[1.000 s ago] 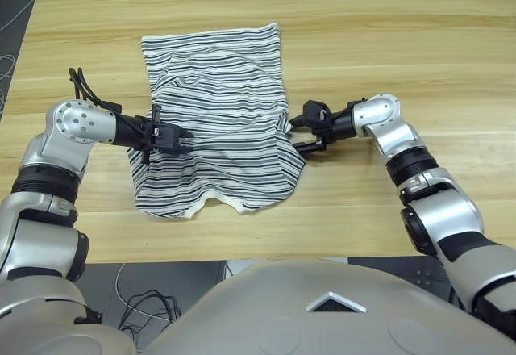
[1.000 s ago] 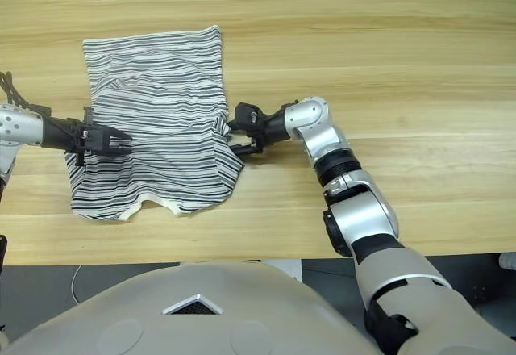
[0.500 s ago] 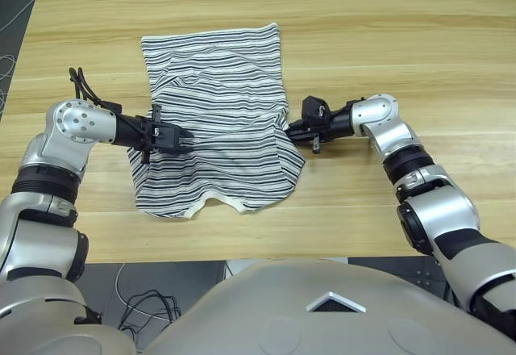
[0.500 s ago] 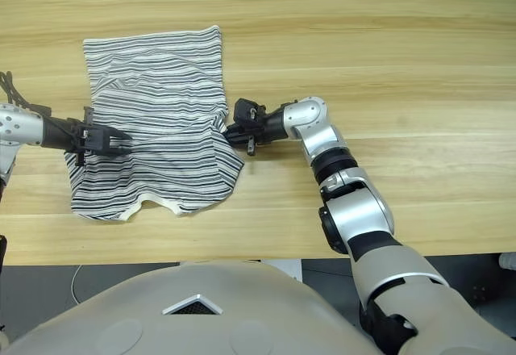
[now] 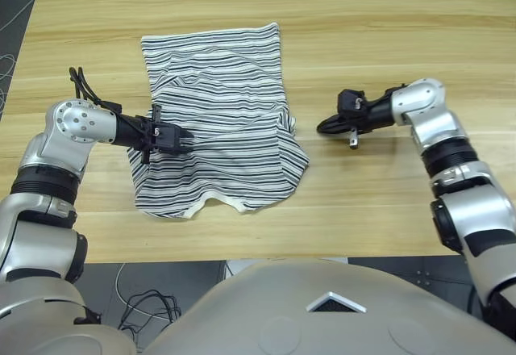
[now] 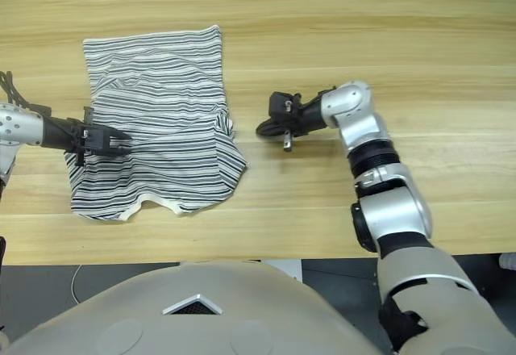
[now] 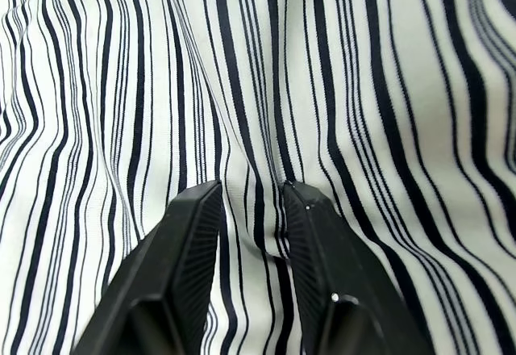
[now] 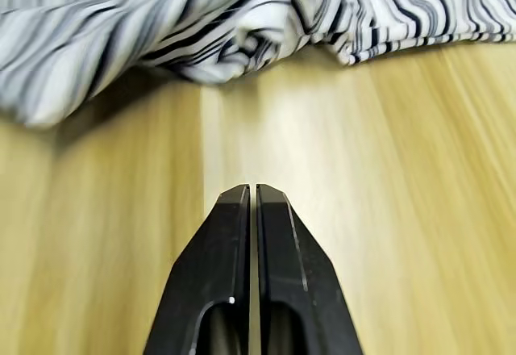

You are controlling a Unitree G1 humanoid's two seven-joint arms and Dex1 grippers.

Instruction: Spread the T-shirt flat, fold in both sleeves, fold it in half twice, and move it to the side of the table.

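Striped T-shirt (image 5: 218,129) under part-open left pincer (image 5: 187,141), arm bent inward, right pincer (image 5: 322,127) closed empty, aimed at shirt

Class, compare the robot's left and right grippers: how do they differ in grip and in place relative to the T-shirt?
The left gripper has its fingers part open, gripping nothing; the right gripper has its fingers shut on nothing. The left gripper lies on the T-shirt; the right gripper is apart from it, over the table. Both are black and point toward the T-shirt.
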